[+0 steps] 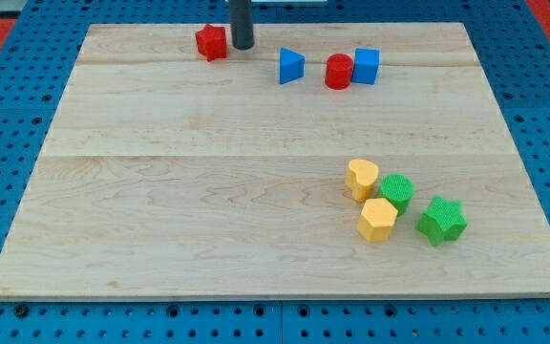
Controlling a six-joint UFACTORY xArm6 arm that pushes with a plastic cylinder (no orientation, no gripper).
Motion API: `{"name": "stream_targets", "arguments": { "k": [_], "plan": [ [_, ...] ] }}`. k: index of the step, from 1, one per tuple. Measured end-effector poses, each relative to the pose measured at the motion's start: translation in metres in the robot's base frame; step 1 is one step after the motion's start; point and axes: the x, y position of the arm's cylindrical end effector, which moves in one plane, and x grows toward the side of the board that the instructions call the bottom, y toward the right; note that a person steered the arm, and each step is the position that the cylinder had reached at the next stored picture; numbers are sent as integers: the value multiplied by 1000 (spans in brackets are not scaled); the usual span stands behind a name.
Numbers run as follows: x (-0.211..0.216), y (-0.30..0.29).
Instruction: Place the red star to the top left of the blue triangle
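Note:
The red star (pixel 212 42) lies near the top edge of the wooden board, left of centre. The blue triangle (pixel 291 66) lies to its right and a little lower. My tip (pixel 243 45) stands just right of the red star, close to it or touching it, between the star and the triangle. The rod comes down from the view's top.
A red cylinder (pixel 339 71) and a blue cube (pixel 367 65) sit right of the triangle, touching each other. At the lower right are two yellow blocks (pixel 362 179) (pixel 377 220), a green cylinder (pixel 396 192) and a green star (pixel 441 220). The board (pixel 160 191) rests on a blue pegboard.

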Motion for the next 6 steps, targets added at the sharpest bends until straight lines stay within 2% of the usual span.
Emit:
{"name": "stream_targets", "arguments": {
  "k": [1,2,3,4,5,6],
  "plan": [
    [-11,26],
    [38,-40],
    [51,-65],
    [45,-157],
    [-5,-159],
    [-13,-93]
  ]
}}
